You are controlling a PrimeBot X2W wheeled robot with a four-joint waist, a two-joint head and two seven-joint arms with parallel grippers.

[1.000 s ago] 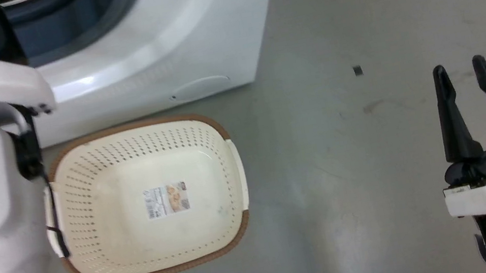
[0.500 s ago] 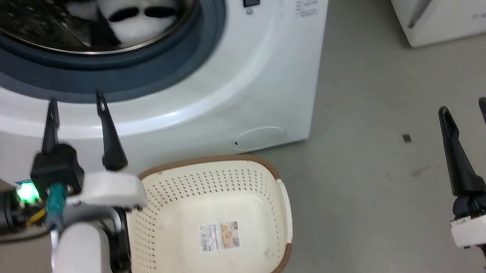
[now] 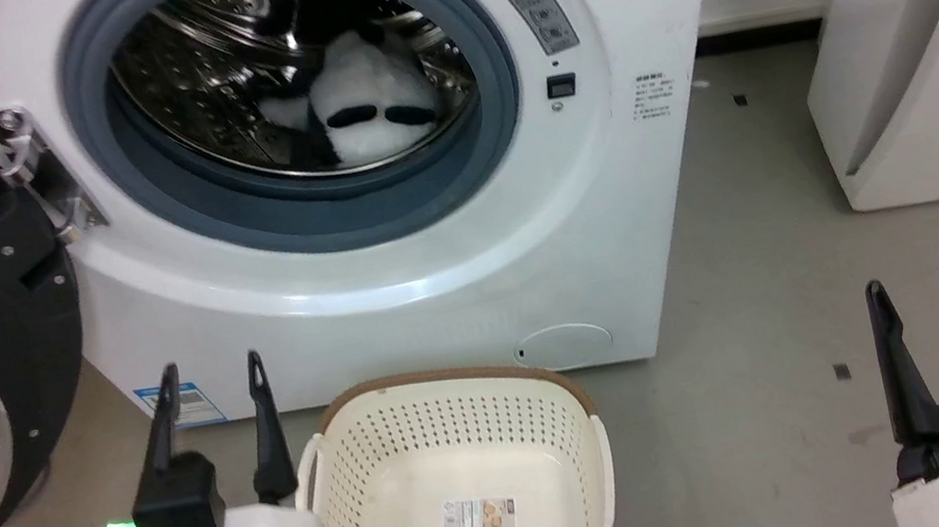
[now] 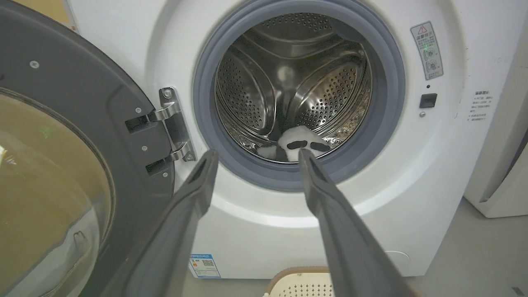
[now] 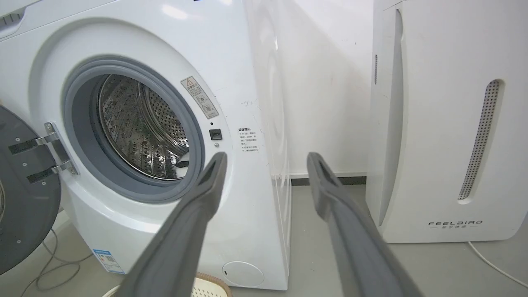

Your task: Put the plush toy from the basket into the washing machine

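- Head view: the left claw (image 3: 211, 367), its two long dark fingers (image 3: 266, 425) spread and holding nothing, hovers beside the cream perforated plastic basket (image 3: 441, 377), which holds no toy. The right claw (image 3: 914, 282) is likewise parted and bare.
- Left wrist view: the fluffy black-and-white panda plush toy (image 4: 299, 144) lies low in the drum (image 4: 255, 95) of the large white front-loading washing machine (image 4: 412, 185).
- Right wrist view: the black-framed glass door (image 5: 20, 214) stands swung open. I judge the placing done; only retreat, perhaps closing, is left.
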